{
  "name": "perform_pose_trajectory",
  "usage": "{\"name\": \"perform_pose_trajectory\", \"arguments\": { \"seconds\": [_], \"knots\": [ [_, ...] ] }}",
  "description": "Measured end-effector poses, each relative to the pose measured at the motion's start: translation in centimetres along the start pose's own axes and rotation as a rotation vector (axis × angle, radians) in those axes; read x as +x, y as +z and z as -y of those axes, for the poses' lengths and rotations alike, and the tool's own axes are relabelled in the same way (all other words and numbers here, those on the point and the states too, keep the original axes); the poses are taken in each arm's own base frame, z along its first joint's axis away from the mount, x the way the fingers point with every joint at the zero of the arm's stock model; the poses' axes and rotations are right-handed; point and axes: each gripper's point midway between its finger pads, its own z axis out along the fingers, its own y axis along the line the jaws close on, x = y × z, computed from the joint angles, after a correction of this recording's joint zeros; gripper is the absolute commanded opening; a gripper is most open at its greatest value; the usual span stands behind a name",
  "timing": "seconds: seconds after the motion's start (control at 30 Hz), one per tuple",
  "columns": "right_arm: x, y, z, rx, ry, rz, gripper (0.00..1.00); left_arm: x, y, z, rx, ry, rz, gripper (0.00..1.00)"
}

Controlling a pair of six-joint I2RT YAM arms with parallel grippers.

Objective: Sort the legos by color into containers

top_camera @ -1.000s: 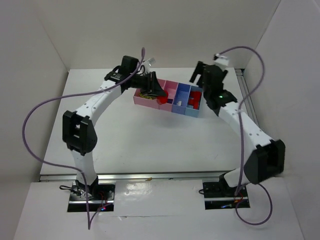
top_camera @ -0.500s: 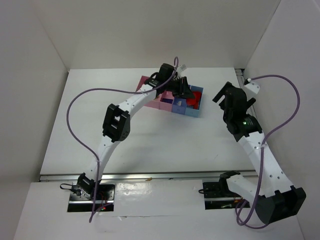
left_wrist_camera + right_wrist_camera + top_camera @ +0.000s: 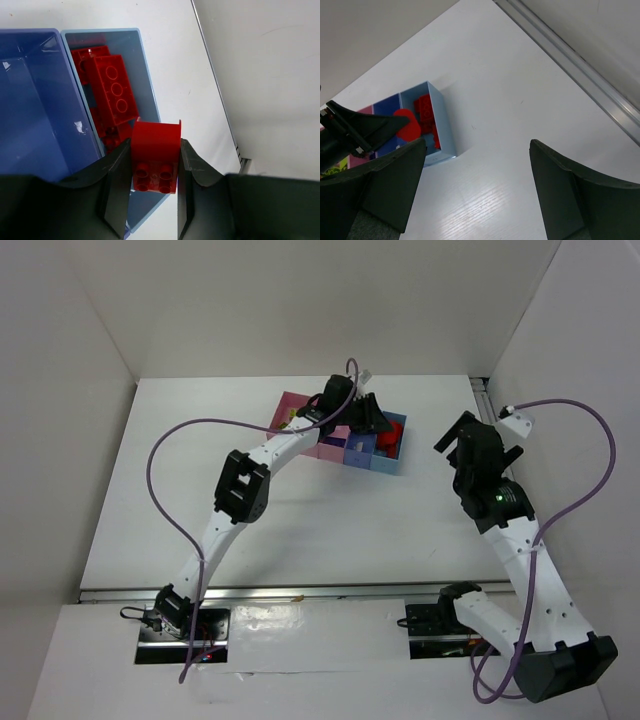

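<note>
My left gripper point(image 3: 154, 167) is shut on a red lego point(image 3: 155, 147) and holds it over the near end of the light-blue compartment point(image 3: 148, 90). Several red legos point(image 3: 114, 92) lie in that compartment. The blue compartment point(image 3: 35, 100) beside it looks empty where it shows. In the top view the left gripper point(image 3: 385, 428) reaches over the right end of the row of containers point(image 3: 292, 408). My right gripper point(image 3: 465, 443) is open and empty, well right of the containers. In the right wrist view its jaws point(image 3: 477, 185) stand wide apart over bare table, with the light-blue compartment point(image 3: 446, 131) ahead.
A metal rail point(image 3: 580, 65) runs along the table's right edge. White walls close the table at the back and both sides. The left arm's purple cable point(image 3: 165, 455) loops over the left half of the table.
The left arm has stretched right, carrying the red lego from over the pink compartments to over the light-blue one. The right arm has drawn back right, away from the containers.
</note>
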Motion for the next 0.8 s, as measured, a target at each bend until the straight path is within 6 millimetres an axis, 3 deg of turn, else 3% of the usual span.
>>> {"name": "perform_pose_trajectory", "arguments": {
  "seconds": [0.07,0.1,0.27,0.4,0.57,0.67,0.8],
  "knots": [
    [0.0,0.1,0.2,0.006,0.0,0.0,0.91,-0.2,0.1,-0.1,0.0,-0.005,0.009,0.57],
    [0.0,0.1,0.2,0.007,0.0,0.0,0.91,-0.2,0.2,-0.1,0.003,-0.003,0.011,0.63],
    [0.1,0.1,0.2,0.008,0.001,-0.002,1.0,-0.1,0.3,0.5,0.021,0.014,0.011,0.8],
    [0.4,0.4,0.3,0.022,0.007,-0.009,1.0,0.3,0.2,0.8,0.029,0.026,-0.004,0.88],
    [1.5,1.5,0.4,0.062,0.008,-0.031,1.0,0.6,-1.3,2.6,0.042,0.052,-0.035,0.88],
    [1.8,1.9,0.6,0.091,0.014,-0.034,1.0,-0.2,-3.4,5.5,0.076,0.08,-0.035,0.88],
    [2.0,1.9,1.4,0.131,0.004,-0.039,1.0,-1.3,-9.0,10.3,0.115,0.149,-0.017,0.88]
  ]
}}
